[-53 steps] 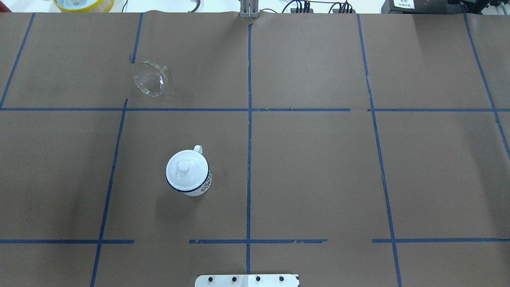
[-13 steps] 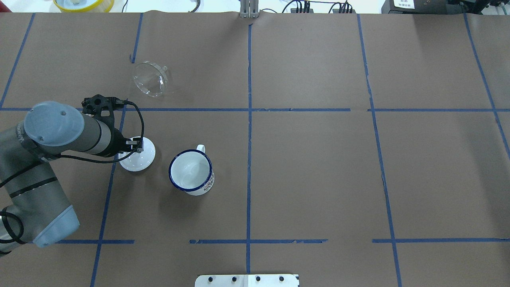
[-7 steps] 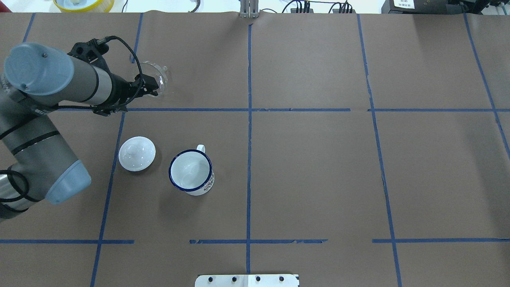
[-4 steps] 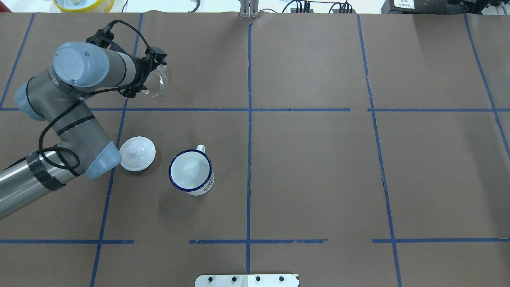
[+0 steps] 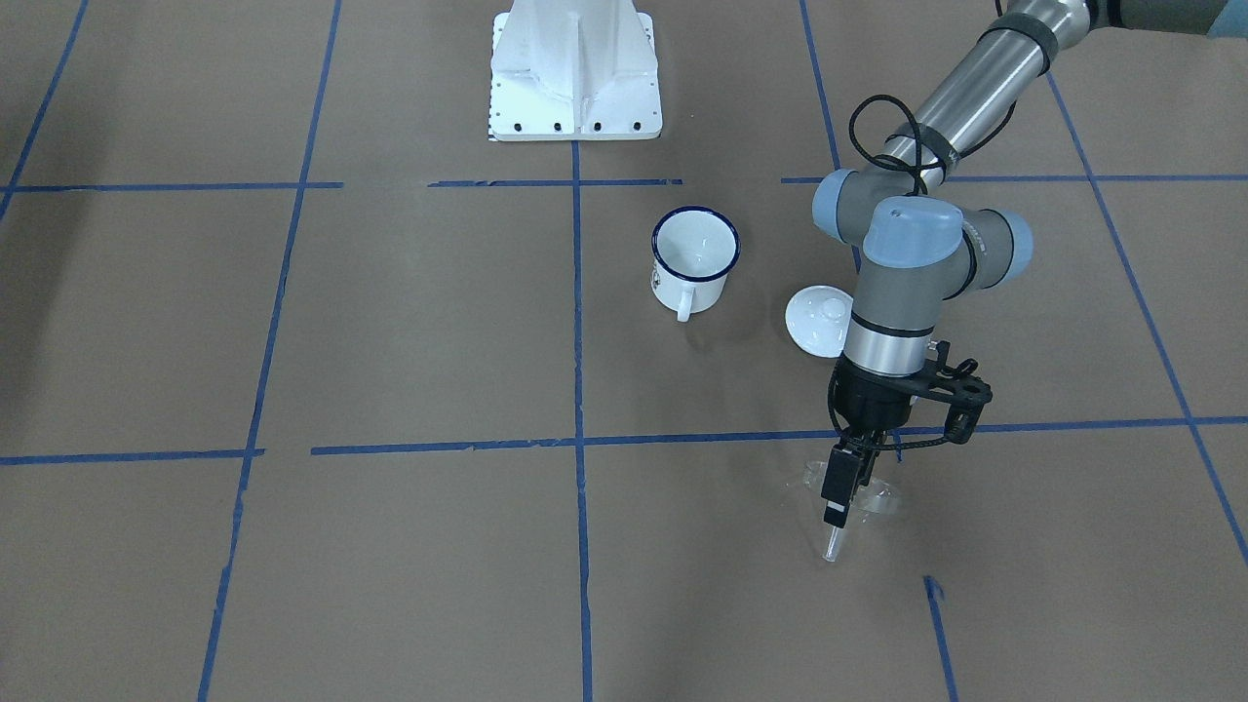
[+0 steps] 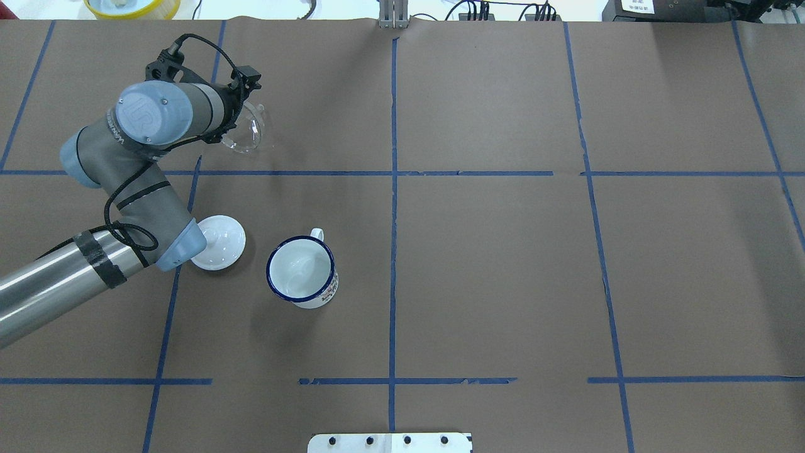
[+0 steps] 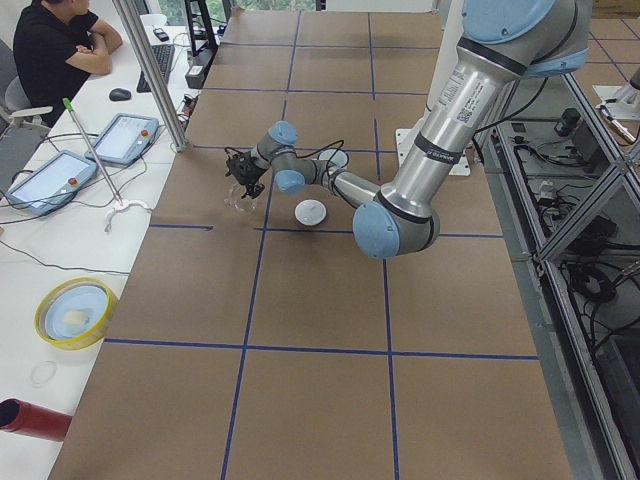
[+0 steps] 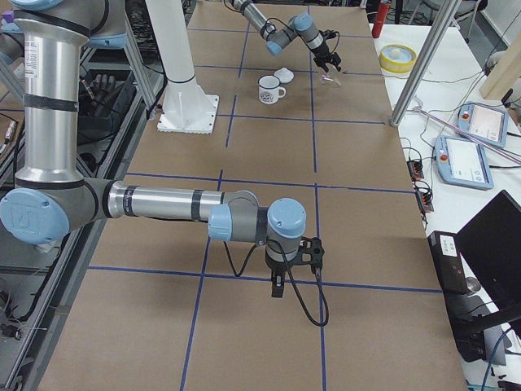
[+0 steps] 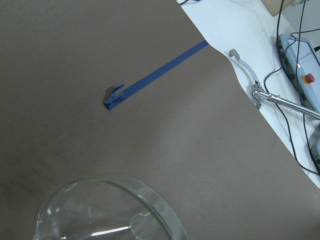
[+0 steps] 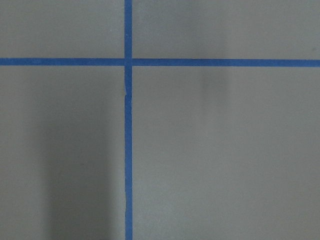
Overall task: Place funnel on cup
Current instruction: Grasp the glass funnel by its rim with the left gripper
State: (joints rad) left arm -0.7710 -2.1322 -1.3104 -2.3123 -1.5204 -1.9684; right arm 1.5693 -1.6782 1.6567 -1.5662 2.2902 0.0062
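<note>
The funnel [image 6: 246, 129] lies tipped on its side on the brown worktop [image 6: 503, 264], in a far square on my left. Its wide clear rim faces back toward me and its thin spout points away. The cup [image 6: 302, 272] stands upright and open, well apart from the funnel and nearer my base, with its handle on its far side. The white knobbed lid [image 6: 220, 242] rests on the worktop just beside the cup, on the cup's left.

My left tool [image 5: 836, 515] is down at the funnel, pointing steeply at the worktop over the rim. From the front it looks like one narrow dark bar, perhaps seen edge-on. It is parted, not clenched on the glass. My left wrist camera shows only the funnel's rim at the bottom of its view.

My right tool [image 8: 277, 290] hangs low over a crossing of blue tape lines [image 10: 128, 125], far off on my right. I cannot tell whether it is parted or closed.
</note>
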